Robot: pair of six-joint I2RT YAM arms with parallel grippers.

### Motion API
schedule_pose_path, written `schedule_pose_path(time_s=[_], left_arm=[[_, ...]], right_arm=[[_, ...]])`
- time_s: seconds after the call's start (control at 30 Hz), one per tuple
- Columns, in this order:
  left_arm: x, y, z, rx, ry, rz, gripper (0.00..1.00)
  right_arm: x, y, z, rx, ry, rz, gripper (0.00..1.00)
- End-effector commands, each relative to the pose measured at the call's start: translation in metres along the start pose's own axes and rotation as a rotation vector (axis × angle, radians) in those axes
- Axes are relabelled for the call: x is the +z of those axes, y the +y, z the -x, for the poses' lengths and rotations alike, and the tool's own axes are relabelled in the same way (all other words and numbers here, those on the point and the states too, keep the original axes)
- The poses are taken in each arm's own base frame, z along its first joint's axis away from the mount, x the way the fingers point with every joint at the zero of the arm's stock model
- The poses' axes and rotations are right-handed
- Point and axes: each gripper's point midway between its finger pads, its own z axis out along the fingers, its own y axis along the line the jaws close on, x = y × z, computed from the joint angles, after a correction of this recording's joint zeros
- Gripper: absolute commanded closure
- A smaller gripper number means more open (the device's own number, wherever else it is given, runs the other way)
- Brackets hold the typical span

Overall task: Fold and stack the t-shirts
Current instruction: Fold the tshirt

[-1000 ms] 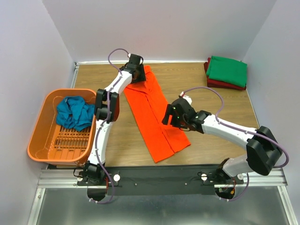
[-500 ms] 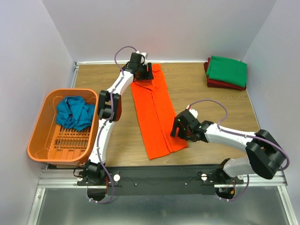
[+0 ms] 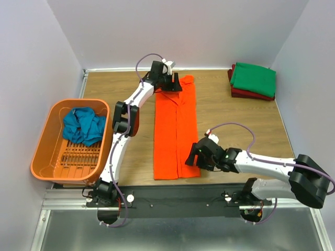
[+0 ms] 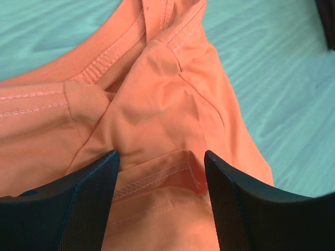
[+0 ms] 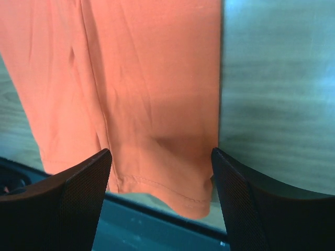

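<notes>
L gripper (image 4: 161, 159) & R gripper (image 5: 162, 157) both spread wide, holding nothing — over orange t-shirt (image 3: 175, 130) ends.

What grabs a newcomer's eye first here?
The bright orange t-shirt, a long folded strip in the middle, left gripper open at its far collar end, right gripper open at its near hem. Then the orange basket at left holding a teal-blue t-shirt, and a green t-shirt atop a dark red t-shirt, far right.

You see only a thin edge of the dark red t-shirt (image 3: 246, 94) under the green t-shirt (image 3: 254, 78). From above, the left gripper (image 3: 177, 83) hides part of the orange t-shirt (image 3: 175, 130) at its far end.
</notes>
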Motion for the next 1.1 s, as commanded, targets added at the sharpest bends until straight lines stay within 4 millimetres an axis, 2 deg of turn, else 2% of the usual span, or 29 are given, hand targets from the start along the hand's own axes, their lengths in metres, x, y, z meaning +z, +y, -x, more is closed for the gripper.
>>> schedule_pose_path(time_s=[0.0, 0.1, 0.13, 0.27, 0.3, 0.37, 0.4, 0.47, 0.5, 0.57, 0.6, 0.67, 0.73, 0.77, 0.8, 0.83, 0.87, 0.9, 0.97, 1.0, 1.07], left_arm=[[0.018, -0.014, -0.038, -0.01, 0.078, -0.07, 0.26], [0.013, -0.013, -0.029, -0.03, 0.052, -0.051, 0.26], [0.011, -0.012, -0.022, -0.025, 0.028, -0.047, 0.25], [-0.015, -0.023, 0.024, 0.0, -0.077, -0.05, 0.24], [-0.029, -0.034, 0.045, 0.013, -0.121, -0.058, 0.24], [-0.047, -0.039, 0.072, 0.022, -0.182, -0.07, 0.24], [-0.064, -0.051, 0.094, 0.034, -0.232, -0.086, 0.24], [-0.083, -0.062, 0.113, 0.046, -0.277, -0.099, 0.23], [-0.099, -0.073, 0.128, 0.065, -0.315, -0.112, 0.23], [-0.114, -0.083, 0.139, 0.075, -0.339, -0.116, 0.23], [-0.127, -0.091, 0.146, 0.076, -0.357, -0.113, 0.23], [-0.139, -0.091, 0.148, 0.019, -0.364, -0.072, 0.24], [-0.156, -0.086, 0.131, -0.075, -0.352, 0.006, 0.27], [-0.162, -0.086, 0.121, -0.144, -0.349, 0.026, 0.28], [-0.174, -0.086, 0.096, -0.178, -0.327, 0.053, 0.3], [-0.181, -0.087, 0.081, -0.204, -0.322, 0.075, 0.31], [-0.187, -0.087, 0.068, -0.219, -0.333, 0.115, 0.31], [-0.198, -0.089, 0.031, -0.247, -0.299, 0.133, 0.31], [-0.211, -0.088, 0.004, -0.259, -0.29, 0.162, 0.35], [-0.223, -0.085, -0.027, -0.278, -0.258, 0.184, 0.36], [-0.236, -0.085, -0.055, -0.285, -0.237, 0.206, 0.37]], right_arm=[[-0.01, -0.052, -0.046, 0.04, 0.138, -0.16, 0.16], [-0.018, -0.059, -0.036, 0.043, 0.079, -0.186, 0.16], [-0.022, -0.056, -0.024, 0.047, 0.02, -0.17, 0.15], [-0.038, -0.042, 0.01, 0.016, -0.107, -0.146, 0.11], [-0.044, -0.03, 0.021, 0.011, -0.136, -0.126, 0.1], [-0.047, -0.028, 0.037, -0.024, -0.179, -0.151, 0.09], [-0.052, -0.018, 0.048, -0.025, -0.202, -0.139, 0.09], [-0.051, -0.02, 0.067, -0.012, -0.229, -0.167, 0.08], [-0.054, -0.017, 0.078, -0.026, -0.241, -0.165, 0.08], [-0.055, -0.023, 0.094, -0.003, -0.247, -0.179, 0.07], [-0.056, -0.022, 0.1, -0.023, -0.25, -0.18, 0.07], [-0.058, -0.02, 0.107, -0.019, -0.245, -0.158, 0.07], [-0.059, -0.018, 0.103, -0.027, -0.214, -0.131, 0.07], [-0.055, -0.023, 0.094, -0.027, -0.186, -0.132, 0.08], [-0.055, -0.023, 0.088, -0.022, -0.165, -0.116, 0.08], [-0.053, -0.025, 0.08, -0.017, -0.135, -0.103, 0.08], [-0.049, -0.028, 0.059, -0.014, -0.057, -0.078, 0.09], [-0.047, -0.028, 0.048, 0.001, -0.021, -0.054, 0.1], [-0.049, -0.026, 0.027, 0.018, 0.06, 0.006, 0.11], [-0.045, -0.036, 0.011, 0.029, 0.105, -0.001, 0.12], [-0.049, -0.036, -0.001, 0.038, 0.146, 0.038, 0.14]])
